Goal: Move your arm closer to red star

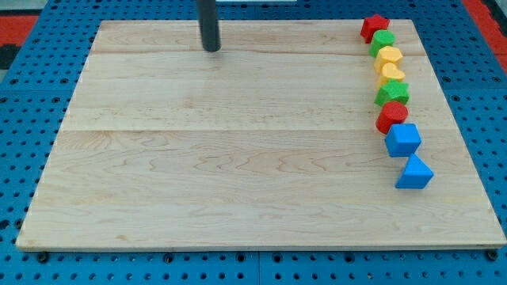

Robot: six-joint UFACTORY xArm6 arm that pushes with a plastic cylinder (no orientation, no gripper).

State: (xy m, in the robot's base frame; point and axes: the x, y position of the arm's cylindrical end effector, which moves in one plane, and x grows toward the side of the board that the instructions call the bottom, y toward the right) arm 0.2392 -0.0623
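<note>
The red star (374,27) lies at the view's top right of the wooden board (238,158), at the head of a column of blocks. My tip (211,49) rests on the board near the view's top, left of centre, far to the left of the red star and apart from every block.
Below the red star runs a column along the view's right: a green block (383,42), a yellow block (389,58), a second yellow block (392,74), a green star (392,93), a red block (391,116), a blue cube (403,139), a blue triangle (414,172).
</note>
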